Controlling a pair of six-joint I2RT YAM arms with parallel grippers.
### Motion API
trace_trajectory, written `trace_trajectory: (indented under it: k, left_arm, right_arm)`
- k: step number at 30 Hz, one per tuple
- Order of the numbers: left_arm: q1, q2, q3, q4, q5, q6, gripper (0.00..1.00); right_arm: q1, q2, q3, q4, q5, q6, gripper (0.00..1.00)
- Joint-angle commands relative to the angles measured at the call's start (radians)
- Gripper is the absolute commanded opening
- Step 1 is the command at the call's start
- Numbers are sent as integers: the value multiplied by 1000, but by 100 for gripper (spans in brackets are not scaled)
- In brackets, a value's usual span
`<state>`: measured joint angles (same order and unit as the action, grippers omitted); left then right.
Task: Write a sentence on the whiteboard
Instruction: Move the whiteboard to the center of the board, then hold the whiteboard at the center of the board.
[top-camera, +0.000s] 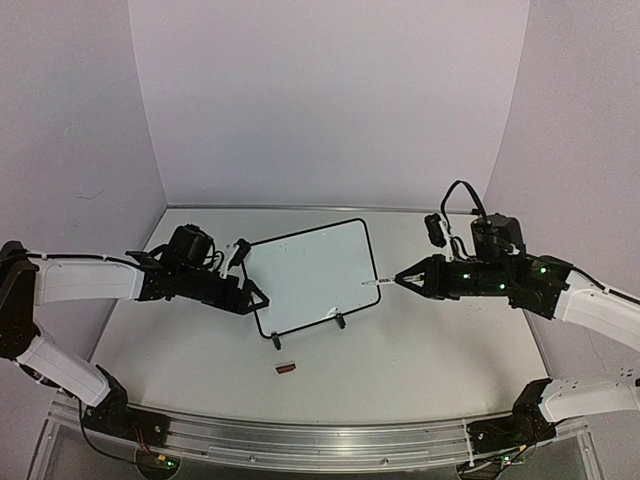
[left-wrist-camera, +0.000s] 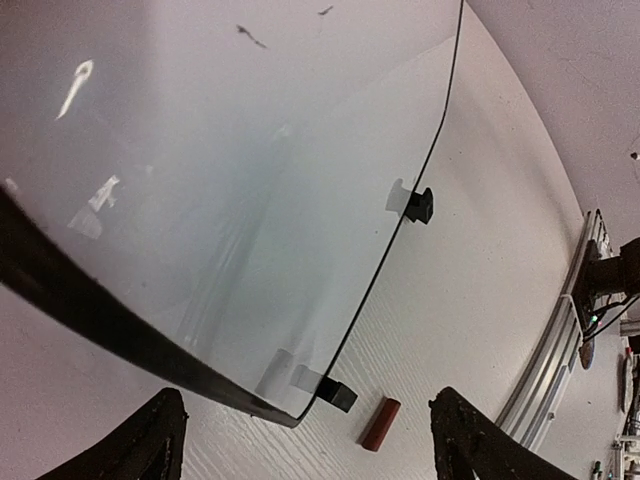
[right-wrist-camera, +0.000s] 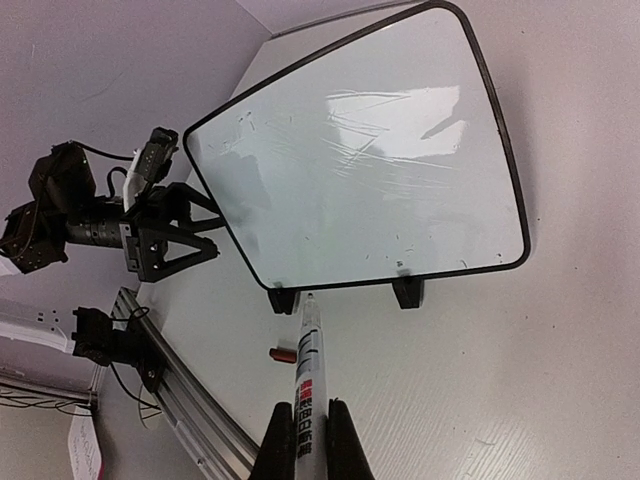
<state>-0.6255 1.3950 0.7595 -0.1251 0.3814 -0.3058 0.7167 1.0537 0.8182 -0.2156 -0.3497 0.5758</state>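
The whiteboard (top-camera: 310, 272) stands tilted on its two black feet at the table's middle, also seen in the left wrist view (left-wrist-camera: 250, 200) and the right wrist view (right-wrist-camera: 370, 170). Its face shows only faint smudges; the sentence is not in view. My left gripper (top-camera: 258, 296) (left-wrist-camera: 312, 450) is open, its jaws wide on either side of the board's lower left corner. My right gripper (top-camera: 400, 280) (right-wrist-camera: 305, 415) is shut on a white marker (right-wrist-camera: 308, 355) (top-camera: 374, 283). The marker's tip sits by the board's right edge, just off the rim beside a foot (right-wrist-camera: 283, 298).
A small red marker cap (top-camera: 287, 369) (left-wrist-camera: 380, 423) (right-wrist-camera: 283, 354) lies on the table in front of the board. An aluminium rail (top-camera: 300, 442) runs along the near edge. White booth walls close the back and sides.
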Motion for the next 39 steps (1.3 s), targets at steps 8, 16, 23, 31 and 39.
trace_trajectory:
  k: [8,16,23,31,39]
  left_arm:
    - [100,-105,-55,166,122,-36,85]
    - [165,-2,35,232,210,-18,66]
    - [206,40,58,300,295,-19,50]
    - [222,58,52,341,351,-16,30]
    - [234,13,9,326,340,31,11]
  right_arm:
    - [26,43,49,55,39,-21,0]
    - [33,48,42,71,42,-13,0]
    - [37,29,27,73,56,-8,0]
    - [37,34,28,73,57,-8,0]
    - [38,38,29,73,56,-7,0]
